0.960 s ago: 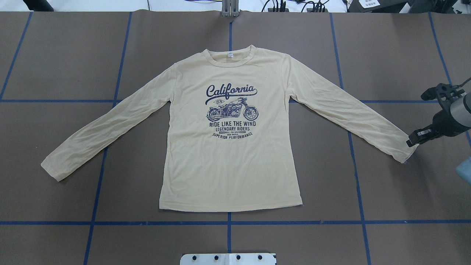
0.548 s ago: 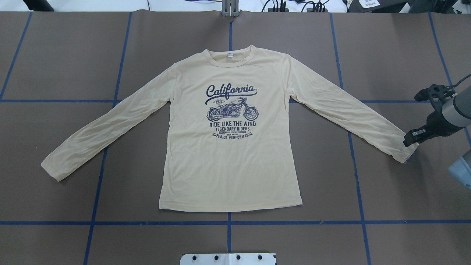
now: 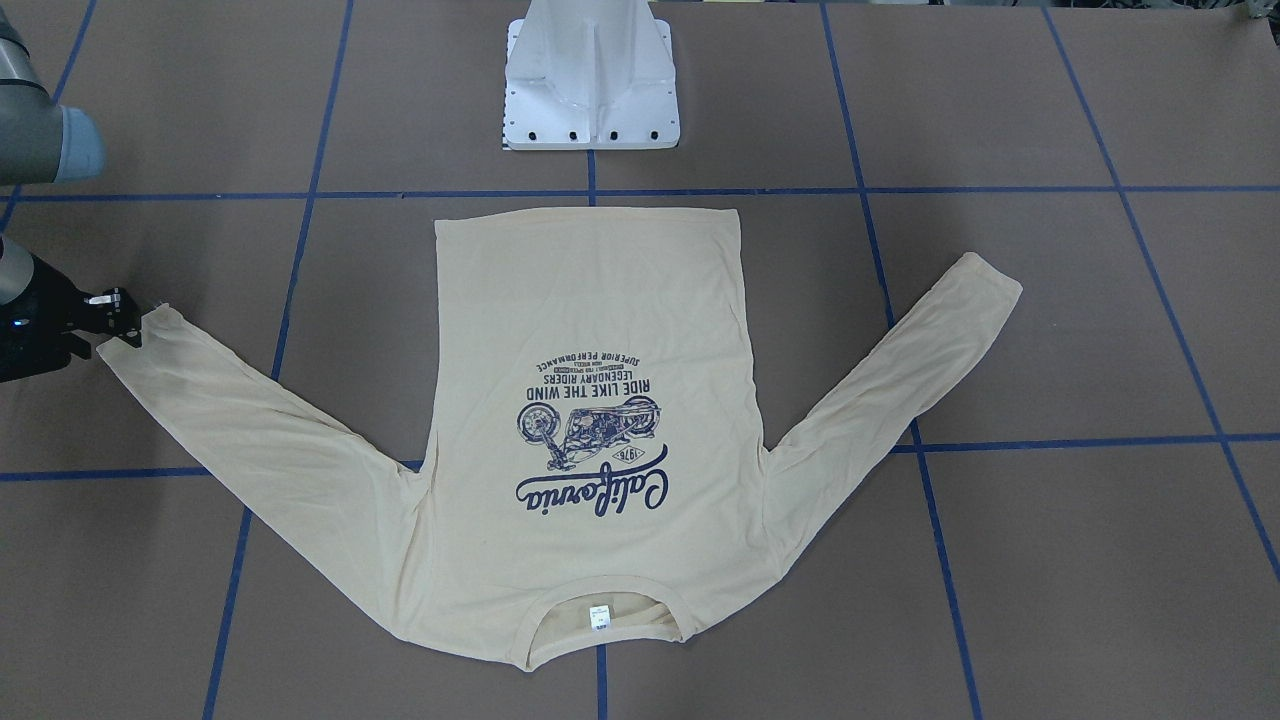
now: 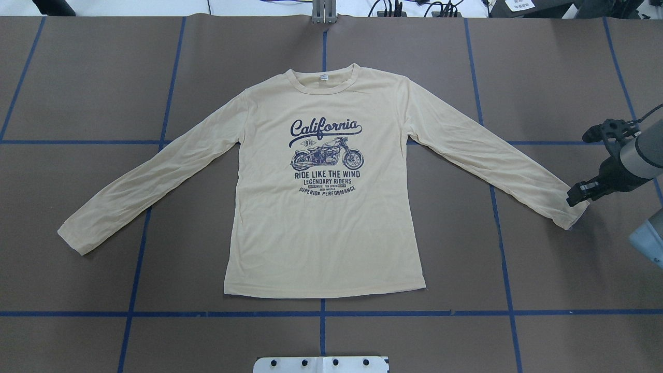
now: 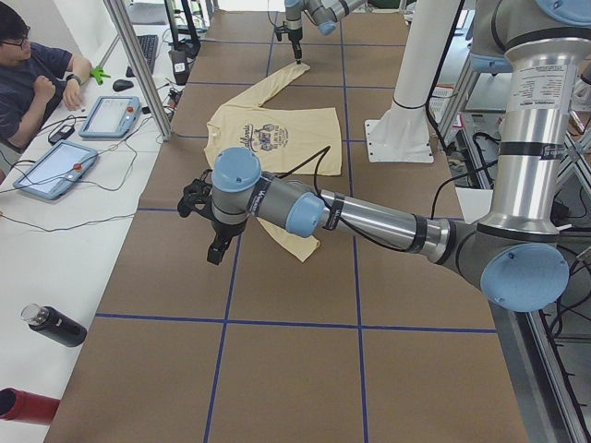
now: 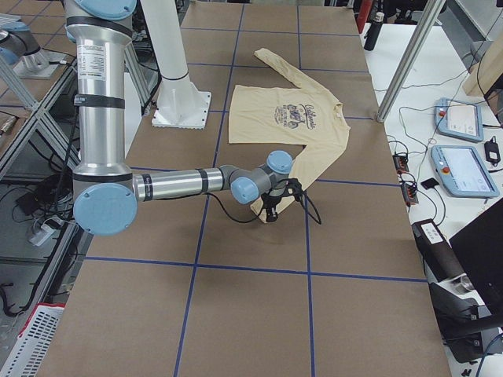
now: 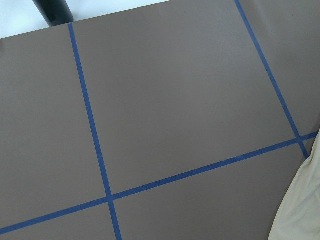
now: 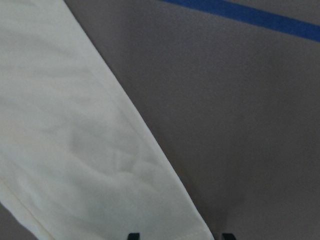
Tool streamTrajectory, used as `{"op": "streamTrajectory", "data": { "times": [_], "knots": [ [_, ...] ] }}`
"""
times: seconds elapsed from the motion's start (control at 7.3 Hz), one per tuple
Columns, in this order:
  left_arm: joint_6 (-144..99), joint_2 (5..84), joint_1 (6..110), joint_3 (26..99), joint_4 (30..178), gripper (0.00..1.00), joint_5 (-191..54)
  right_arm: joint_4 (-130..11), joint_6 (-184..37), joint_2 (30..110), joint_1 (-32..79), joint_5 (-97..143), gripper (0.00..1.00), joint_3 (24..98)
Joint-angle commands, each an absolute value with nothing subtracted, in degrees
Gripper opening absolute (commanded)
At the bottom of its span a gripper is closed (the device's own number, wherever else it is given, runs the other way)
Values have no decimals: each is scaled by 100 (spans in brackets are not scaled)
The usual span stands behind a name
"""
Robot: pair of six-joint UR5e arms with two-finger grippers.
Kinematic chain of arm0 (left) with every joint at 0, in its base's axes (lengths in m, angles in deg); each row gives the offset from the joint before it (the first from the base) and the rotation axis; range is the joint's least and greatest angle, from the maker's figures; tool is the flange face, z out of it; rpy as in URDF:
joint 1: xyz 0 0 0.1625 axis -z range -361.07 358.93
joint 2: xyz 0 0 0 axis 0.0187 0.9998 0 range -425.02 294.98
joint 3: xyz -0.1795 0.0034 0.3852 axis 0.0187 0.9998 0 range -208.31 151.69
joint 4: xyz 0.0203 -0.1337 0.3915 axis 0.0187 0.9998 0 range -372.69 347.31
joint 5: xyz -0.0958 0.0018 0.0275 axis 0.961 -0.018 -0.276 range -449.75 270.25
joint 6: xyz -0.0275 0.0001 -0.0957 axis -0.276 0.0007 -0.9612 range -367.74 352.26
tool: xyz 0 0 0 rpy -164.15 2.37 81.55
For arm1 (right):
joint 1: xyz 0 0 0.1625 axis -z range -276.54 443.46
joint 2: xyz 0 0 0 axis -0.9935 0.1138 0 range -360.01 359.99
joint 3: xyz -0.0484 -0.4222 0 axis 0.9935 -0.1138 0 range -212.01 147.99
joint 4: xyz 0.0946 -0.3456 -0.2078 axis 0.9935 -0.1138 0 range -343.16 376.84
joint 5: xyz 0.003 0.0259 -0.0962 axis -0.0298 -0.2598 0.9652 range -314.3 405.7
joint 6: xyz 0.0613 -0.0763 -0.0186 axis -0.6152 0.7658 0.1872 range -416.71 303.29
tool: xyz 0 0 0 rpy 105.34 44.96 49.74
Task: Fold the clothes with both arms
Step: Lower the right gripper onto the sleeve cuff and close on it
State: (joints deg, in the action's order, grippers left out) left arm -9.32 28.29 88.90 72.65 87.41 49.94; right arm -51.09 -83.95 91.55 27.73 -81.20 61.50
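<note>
Right pincer [image 4: 575,197] open, empty, cuff [image 4: 568,217] edge of shirt [image 4: 321,238] between its tips; thin, limp, light knit, so pinch both layers there; left pincer [image 5: 214,251] empty, open or closed unreadable.

Even, bright overhead light leaves only a soft shadow beside the right arm [image 4: 642,154] on the matte table [image 4: 103,77], while the right wrist view is close, soft-focused and pale (the shirt [image 8: 75,125] nearly white)

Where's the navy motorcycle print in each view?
Front-facing: navy motorcycle print centre, upside down.
Overhead: print centre.
Exterior left: print upper middle.
Exterior right: print upper middle.
Left wrist: absent.
Right wrist: absent.
Shared landmark: white metal pedestal base.
</note>
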Motion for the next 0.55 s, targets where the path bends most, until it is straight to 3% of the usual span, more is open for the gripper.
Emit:
{"op": "streamTrajectory", "data": {
  "times": [0.0, 0.41],
  "knots": [
    [-932, 2832, 8884, 7259, 8741, 99, 4991, -5110, -8396, 9149, 2783, -8086, 67, 6116],
    [-932, 2832, 8884, 7259, 8741, 99, 4991, -5119, -8404, 9096, 2844, -8042, 67, 6028]
  ]
}}
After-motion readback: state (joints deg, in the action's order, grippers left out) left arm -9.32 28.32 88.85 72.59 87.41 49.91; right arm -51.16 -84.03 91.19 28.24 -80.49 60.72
